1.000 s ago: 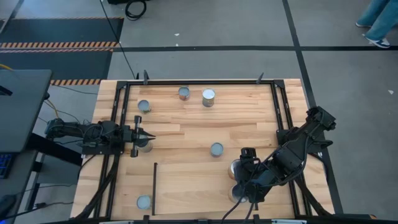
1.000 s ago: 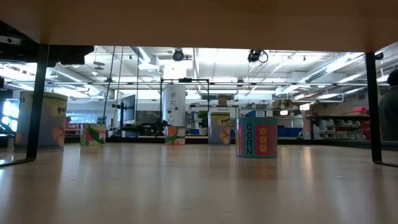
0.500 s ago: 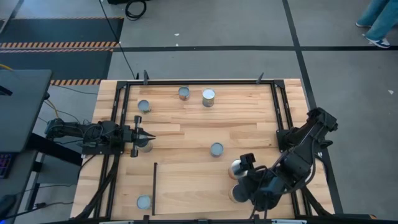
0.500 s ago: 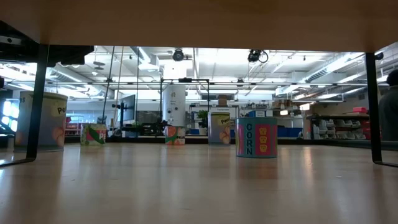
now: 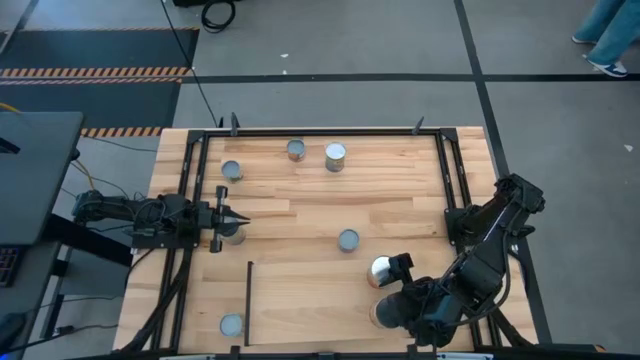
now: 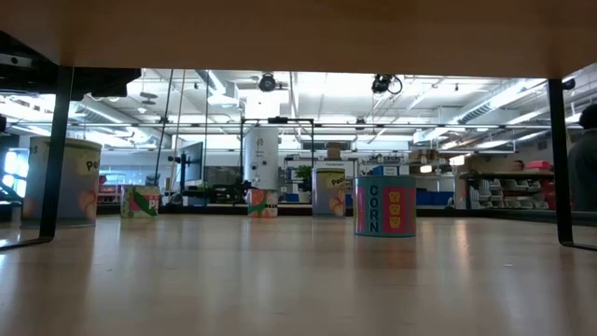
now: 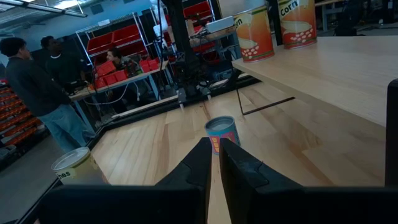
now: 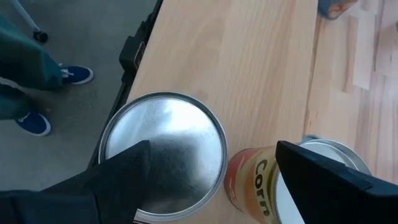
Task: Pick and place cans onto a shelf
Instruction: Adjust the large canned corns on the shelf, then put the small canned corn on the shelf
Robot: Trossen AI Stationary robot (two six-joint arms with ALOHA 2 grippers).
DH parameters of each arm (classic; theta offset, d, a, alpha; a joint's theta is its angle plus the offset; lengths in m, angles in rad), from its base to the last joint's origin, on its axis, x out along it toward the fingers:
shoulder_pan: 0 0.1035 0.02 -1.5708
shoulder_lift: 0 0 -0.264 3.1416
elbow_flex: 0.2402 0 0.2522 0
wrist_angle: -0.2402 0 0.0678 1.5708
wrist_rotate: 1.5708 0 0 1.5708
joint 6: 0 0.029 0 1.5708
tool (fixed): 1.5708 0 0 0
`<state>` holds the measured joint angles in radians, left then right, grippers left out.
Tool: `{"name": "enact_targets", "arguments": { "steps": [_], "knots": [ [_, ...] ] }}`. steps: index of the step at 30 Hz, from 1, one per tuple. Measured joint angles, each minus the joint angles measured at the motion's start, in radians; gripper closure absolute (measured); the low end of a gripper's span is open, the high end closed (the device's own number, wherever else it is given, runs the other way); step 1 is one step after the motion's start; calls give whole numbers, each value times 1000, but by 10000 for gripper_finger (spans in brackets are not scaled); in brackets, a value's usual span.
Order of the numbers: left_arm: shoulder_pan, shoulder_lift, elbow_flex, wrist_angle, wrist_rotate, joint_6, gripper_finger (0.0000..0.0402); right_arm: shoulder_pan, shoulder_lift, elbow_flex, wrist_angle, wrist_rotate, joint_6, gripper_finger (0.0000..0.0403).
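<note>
- On the far left I see my left gripper (image 5: pixel 232 217) by the left edge of the table (image 5: pixel 300 205). Its fingers are pressed together and hold nothing. A can (image 5: pixel 232 233) sits just beside it.
- Near the left rail, one can (image 5: pixel 231 169) stands toward the back and another can (image 5: pixel 231 325) stands at the front edge, left of a thin black upright rail (image 5: pixel 248 303).
- At the back edge stand a small can (image 5: pixel 295 150) and a bigger can (image 5: pixel 335 156), close together.
- The middle of the table is wide and bare, with only one can (image 5: pixel 348 240) in it.
- To the right, at the front edge, my right gripper (image 8: pixel 211 165) hangs over a shiny can (image 8: pixel 163 146). Its fingers (image 8: pixel 115 174) are spread wide, one over the lid and one over the can beside it, not touching either.
- A corn can (image 8: pixel 255 183) stands close to that can.
- The table's edge runs right next to the shiny can, with grey floor past it.
- A person's blue shoes (image 8: pixel 59 78) show on that floor.
</note>
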<state>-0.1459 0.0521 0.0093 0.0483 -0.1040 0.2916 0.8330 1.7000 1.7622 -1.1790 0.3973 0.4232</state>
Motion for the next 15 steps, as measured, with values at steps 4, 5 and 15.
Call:
{"name": "enact_targets", "arguments": {
  "steps": [4,5,15],
  "knots": [
    [0,0,0,0,0,0,363,0,0,0,0,3,4,48],
    [0,0,0,0,0,0,363,0,0,3,-4,7,7,48],
    [0,0,0,0,0,0,363,-48,-36,81,-30,-4,162,48]
  ]
}}
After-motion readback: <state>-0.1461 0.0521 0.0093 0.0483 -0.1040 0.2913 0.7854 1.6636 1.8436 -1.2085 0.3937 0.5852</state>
